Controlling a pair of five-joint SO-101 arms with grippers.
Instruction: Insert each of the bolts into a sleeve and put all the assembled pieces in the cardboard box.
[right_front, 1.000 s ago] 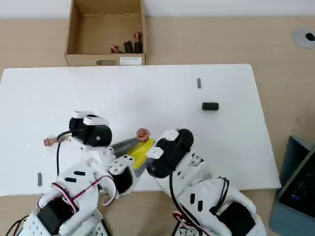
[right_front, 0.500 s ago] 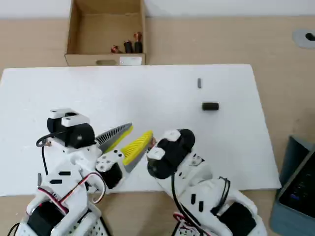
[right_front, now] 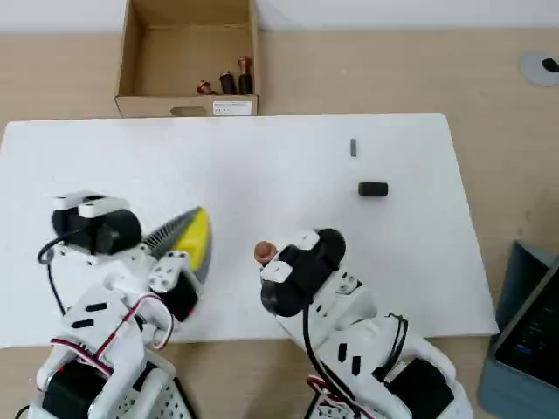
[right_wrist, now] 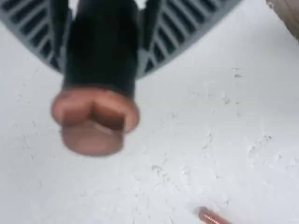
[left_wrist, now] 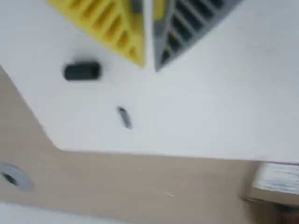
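Copper-headed bolt (right_wrist: 93, 123) sits in a black round sleeve (right_wrist: 100, 37), pinched tight by the right gripper (right_wrist: 100, 70) over the near middle of the flat white board (right_front: 262, 157). Left gripper (left_wrist: 149, 63) is squeezed together, holding nothing.

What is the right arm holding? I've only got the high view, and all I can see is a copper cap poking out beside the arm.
Observer: The right wrist view shows the right gripper shut on a black sleeve, with a bolt seated in it, head sticking out.
Operator: Is anything lying near it?
Observer: Yes. The threaded copper end of a loose bolt lies on the white board, apart from the held piece.
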